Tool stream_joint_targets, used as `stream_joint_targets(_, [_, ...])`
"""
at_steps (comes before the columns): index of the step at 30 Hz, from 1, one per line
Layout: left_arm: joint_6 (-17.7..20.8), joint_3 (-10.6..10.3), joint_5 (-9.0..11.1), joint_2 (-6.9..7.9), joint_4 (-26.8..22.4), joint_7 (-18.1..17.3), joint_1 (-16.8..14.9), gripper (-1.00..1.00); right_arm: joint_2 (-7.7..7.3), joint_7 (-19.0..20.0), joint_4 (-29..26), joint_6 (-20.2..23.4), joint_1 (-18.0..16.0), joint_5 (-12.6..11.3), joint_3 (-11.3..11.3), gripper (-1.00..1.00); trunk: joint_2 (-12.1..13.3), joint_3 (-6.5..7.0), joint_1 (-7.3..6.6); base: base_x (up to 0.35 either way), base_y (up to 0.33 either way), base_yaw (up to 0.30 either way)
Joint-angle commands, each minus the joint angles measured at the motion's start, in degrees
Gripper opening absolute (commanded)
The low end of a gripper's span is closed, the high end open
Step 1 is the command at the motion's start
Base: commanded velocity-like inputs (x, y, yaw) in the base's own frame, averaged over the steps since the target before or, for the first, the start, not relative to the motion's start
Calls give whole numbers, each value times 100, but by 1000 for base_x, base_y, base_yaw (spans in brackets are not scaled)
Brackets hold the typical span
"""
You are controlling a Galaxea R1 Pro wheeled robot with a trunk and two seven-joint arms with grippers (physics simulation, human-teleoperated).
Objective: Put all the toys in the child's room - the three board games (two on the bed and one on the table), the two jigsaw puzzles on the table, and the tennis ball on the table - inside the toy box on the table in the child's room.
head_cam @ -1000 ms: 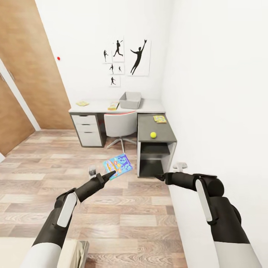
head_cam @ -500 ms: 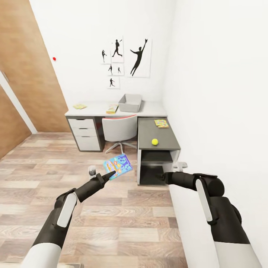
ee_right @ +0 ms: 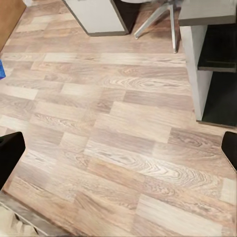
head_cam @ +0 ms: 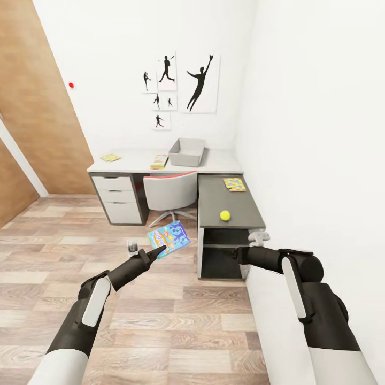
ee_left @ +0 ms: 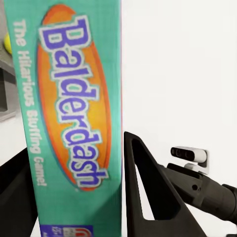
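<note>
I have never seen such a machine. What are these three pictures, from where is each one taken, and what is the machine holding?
This is a simulated wheeled robot with two arms. The large picture comes from a camera on its head, looking down over both arms toward a desk. The other two come from cameras near each hand. The left hand grips a blue board game; the left wrist picture shows its side, printed "Balderdash". The right hand is open and holds nothing; its camera sees the wooden floor. On the desk lie a grey toy box, another board game, two jigsaw puzzles and a tennis ball.
</note>
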Motion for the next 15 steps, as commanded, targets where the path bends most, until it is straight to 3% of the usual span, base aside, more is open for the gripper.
stream_joint_targets(1, [45,15,32,-6,-1,-16,-6,-100,-2,-5,-19,35,-5,-28,-5,100,-11,-10,7,333,0,0])
stream_joint_targets(15, [45,15,32,-6,-1,-17,-6,-100,-13,-3,-91,35,-2,-28,-5,100,-11,-10,7,333,0,0])
